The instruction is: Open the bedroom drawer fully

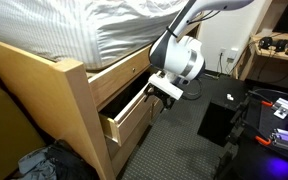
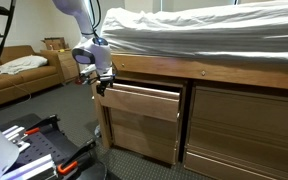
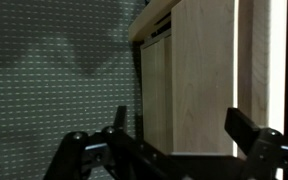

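— Where's the drawer point(image 1: 130, 114)?
— Lower centre of the frame, pulled partway out beneath the mattress point(image 1: 104, 25). Dark inside, visible from this angle.
— And from the front?
— Left of centre there, flat face jutting past a matching closed front point(image 2: 246, 125) at right. Couch point(image 2: 19, 75) at far left.
— And the tool point(image 1: 164, 91)?
— At the drawer's outer corner in both exterior views. Close up in the wrist view, fingers point(image 3: 118, 118) spread wide, pale wood between them at upper right, carpet point(image 3: 54, 70) on the left.

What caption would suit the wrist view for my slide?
Spread jaws flank the bedroom drawer, with grey carpet at the left.
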Robot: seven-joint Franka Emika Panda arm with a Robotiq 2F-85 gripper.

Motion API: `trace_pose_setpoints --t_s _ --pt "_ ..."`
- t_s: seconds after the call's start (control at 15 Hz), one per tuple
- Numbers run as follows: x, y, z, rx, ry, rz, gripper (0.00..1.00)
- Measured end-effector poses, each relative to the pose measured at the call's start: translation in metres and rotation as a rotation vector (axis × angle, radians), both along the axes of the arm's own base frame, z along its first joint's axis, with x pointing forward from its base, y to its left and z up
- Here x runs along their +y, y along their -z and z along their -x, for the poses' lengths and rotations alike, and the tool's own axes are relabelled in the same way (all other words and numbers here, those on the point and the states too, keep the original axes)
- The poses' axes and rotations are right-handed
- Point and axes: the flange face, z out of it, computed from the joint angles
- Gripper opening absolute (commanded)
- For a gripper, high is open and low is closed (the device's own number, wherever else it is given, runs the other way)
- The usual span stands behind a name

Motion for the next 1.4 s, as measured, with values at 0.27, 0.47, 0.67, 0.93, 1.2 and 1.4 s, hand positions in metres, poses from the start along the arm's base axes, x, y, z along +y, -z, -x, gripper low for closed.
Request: trace_pose_setpoints --t_s 0.27,0.47,0.67,0.93,1.2,1.4 --pt "-0.001 -0.006 -0.011 -0.06 -0.008 0.048 1.0" --pt "0.0 -0.032 -0.031 -0.195 -0.039 0.168 1.0" --pt "0.006 -0.054 -0.051 -0.291 -0.027 0.226 1.0" --pt "0.004 -0.048 -0.053 -0.291 -0.025 0.238 1.0" --pt "0.002 -0.041 -0.051 -0.28 -0.014 0.239 1.0" --pt "-0.004 -0.024 -0.048 -0.253 -0.002 0.247 1.0"
